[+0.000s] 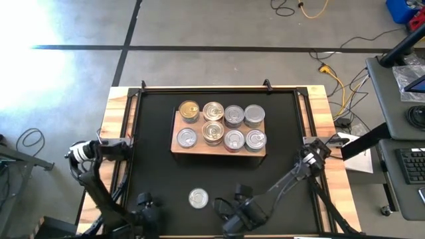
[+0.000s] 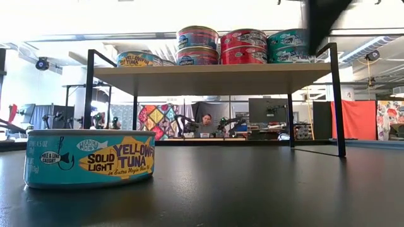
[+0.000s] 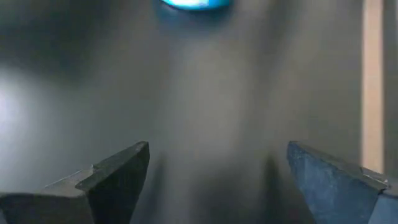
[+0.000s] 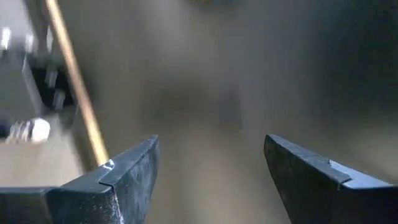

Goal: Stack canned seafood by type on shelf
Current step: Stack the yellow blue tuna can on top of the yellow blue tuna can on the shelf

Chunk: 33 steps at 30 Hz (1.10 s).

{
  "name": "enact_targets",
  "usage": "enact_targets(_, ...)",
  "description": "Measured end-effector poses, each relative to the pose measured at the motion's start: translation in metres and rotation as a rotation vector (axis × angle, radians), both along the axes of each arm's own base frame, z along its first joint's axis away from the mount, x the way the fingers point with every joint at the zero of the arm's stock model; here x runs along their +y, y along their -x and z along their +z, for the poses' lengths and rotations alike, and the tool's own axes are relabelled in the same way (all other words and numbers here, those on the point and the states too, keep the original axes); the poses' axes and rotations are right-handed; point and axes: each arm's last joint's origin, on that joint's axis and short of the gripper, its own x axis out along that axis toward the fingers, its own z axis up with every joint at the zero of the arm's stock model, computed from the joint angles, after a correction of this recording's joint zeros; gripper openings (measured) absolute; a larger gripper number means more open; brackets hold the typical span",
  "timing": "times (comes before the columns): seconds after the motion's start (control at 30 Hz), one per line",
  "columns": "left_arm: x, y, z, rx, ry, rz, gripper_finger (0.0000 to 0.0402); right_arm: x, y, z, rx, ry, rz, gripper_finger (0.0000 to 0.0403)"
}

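Both grippers sit at the near edge of the mat (image 1: pixel 153 172), and we see each with fingers spread and nothing between them: the left gripper (image 3: pixel 217 180) low at the near left, the right gripper (image 4: pixel 211 174) just right of centre. Between them and a little farther in, one tin (image 1: pixel 198 198) rests alone on the mat, its teal label reading yellowfin tuna in the low view. Beyond it, at mid-table, stands the shelf (image 1: pixel 219 154), a pale board on black legs. Eight tins (image 1: pixel 219 124) show from above in two rows of four; level on, some are stacked two high.
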Motion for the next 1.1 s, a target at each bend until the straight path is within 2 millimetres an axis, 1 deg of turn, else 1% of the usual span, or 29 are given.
enact_targets(0.1,0.014,-0.018,-0.006,-0.037,-0.038,0.058,0.0363,-0.01,-0.014,-0.006,-0.084,0.041,0.014,0.0281)
enact_targets(0.17,0.02,-0.029,-0.009,-0.094,-0.043,0.076,0.0363,-0.021,-0.021,-0.016,-0.102,0.074,-0.003,0.0276)
enact_targets(0.27,0.023,-0.039,-0.013,-0.15,-0.025,0.068,0.0363,-0.039,-0.031,-0.034,-0.127,0.126,-0.07,0.0269)
enact_targets(0.4,0.028,-0.037,-0.019,-0.141,-0.037,0.067,0.0363,-0.058,-0.041,-0.054,-0.192,0.193,-0.131,0.0261)
enact_targets(0.5,0.033,-0.034,-0.025,-0.137,-0.028,0.099,0.0363,-0.063,-0.045,-0.072,-0.252,0.165,-0.182,0.0255)
enact_targets(0.63,0.047,-0.033,-0.035,-0.184,0.01,0.227,0.0363,-0.061,-0.05,-0.089,-0.362,0.078,-0.243,0.0248)
enact_targets(0.7,0.051,-0.034,-0.037,-0.229,0.038,0.272,0.0363,-0.059,-0.05,-0.094,-0.403,0.049,-0.263,0.0245)
enact_targets(0.8,0.055,-0.044,-0.038,-0.248,0.027,0.272,0.0363,-0.051,-0.052,-0.095,-0.48,0.002,-0.266,0.0243)
enact_targets(0.93,0.069,-0.06,-0.038,-0.227,-0.06,0.27,0.0363,-0.034,-0.049,-0.099,-0.58,-0.092,-0.243,0.0242)
enact_targets(1.0,0.077,-0.066,-0.039,-0.206,-0.089,0.289,0.0363,-0.027,-0.046,-0.098,-0.59,-0.114,-0.236,0.0242)
enact_targets(1.1,0.083,-0.067,-0.039,-0.163,-0.115,0.299,0.0363,-0.015,-0.041,-0.094,-0.59,-0.126,-0.215,0.024)
